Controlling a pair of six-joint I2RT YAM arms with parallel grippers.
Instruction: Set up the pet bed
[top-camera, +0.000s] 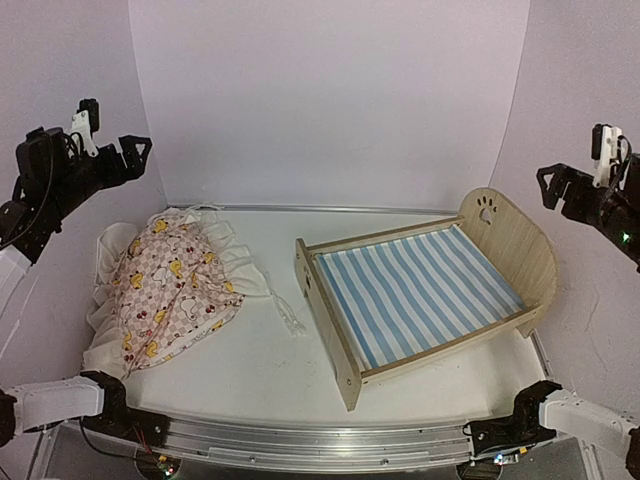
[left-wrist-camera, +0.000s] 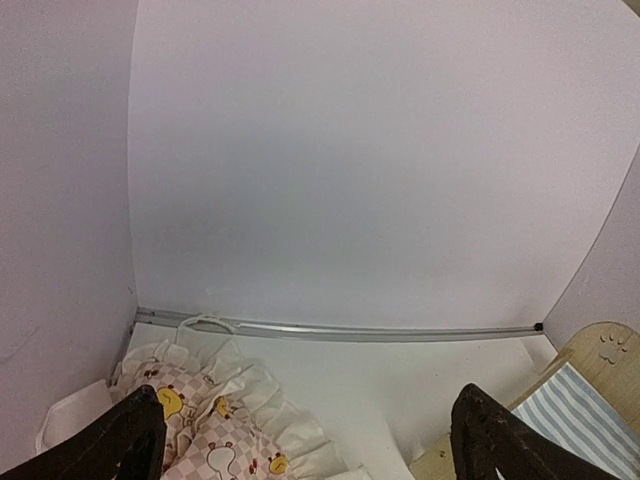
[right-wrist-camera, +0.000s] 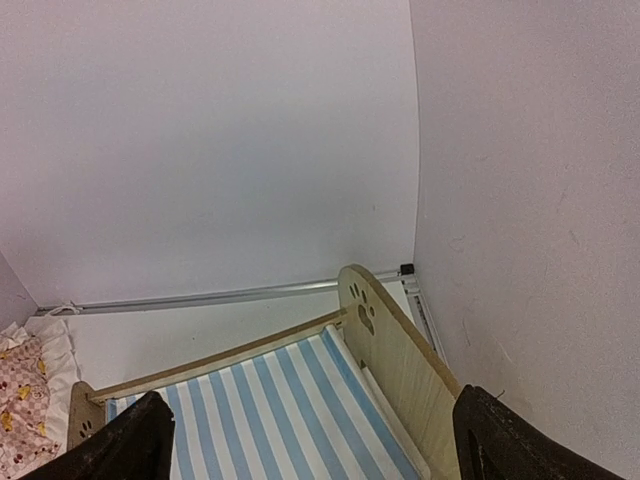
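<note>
There is one big white table (top-camera: 270, 370) with plain walls around it. On the right side of the table stands one pet bed (top-camera: 420, 285). It is made of light wood and has a blue-and-white striped cloth bottom. Nothing lies on the stripes. Its one round headboard (top-camera: 515, 240) is at the far right end. On the left side of the table, apart from the bed, lies one pink cover (top-camera: 170, 285) in a bunched heap. It has little squares, yellow ducks and a white frill. Two robot claws are up in the air, and neither one touches anything. The left claw (top-camera: 140, 152) hangs high over the left edge, near the cover. Its two fingers (left-wrist-camera: 130, 440) are spread wide apart and hold nothing. The right claw (top-camera: 548, 186) hangs high by the right wall, near the headboard. Its two fingers (right-wrist-camera: 130, 440) are spread wide too and hold nothing. One small paw shape (top-camera: 487, 211) is cut into the headboard. One thin white string (top-camera: 287, 312) trails from the cover toward the bed.
</note>
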